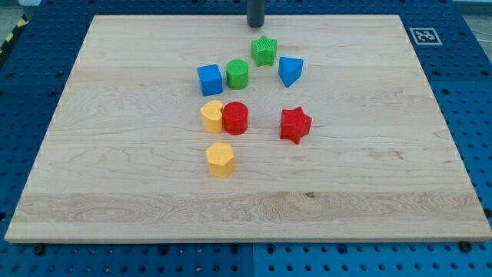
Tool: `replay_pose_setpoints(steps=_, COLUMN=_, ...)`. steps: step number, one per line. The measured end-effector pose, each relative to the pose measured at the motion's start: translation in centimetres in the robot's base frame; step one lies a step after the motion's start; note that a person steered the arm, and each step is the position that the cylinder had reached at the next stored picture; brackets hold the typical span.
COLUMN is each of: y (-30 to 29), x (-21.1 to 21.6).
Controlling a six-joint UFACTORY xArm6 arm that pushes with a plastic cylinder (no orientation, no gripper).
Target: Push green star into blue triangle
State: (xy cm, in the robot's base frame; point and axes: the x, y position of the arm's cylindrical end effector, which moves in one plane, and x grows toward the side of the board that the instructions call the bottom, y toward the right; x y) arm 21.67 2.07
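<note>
The green star sits near the view's top, just left of and slightly above the blue triangle; a small gap separates them. My tip stands at the board's top edge, just above and slightly left of the green star, not touching it.
A green cylinder and a blue cube lie left of the star and triangle. Below are a yellow block touching a red cylinder, a red star and a yellow hexagon. The wooden board rests on a blue pegboard.
</note>
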Motion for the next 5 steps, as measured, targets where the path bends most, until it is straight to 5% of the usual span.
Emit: replay_pose_setpoints(steps=5, y=0.0, x=4.6)
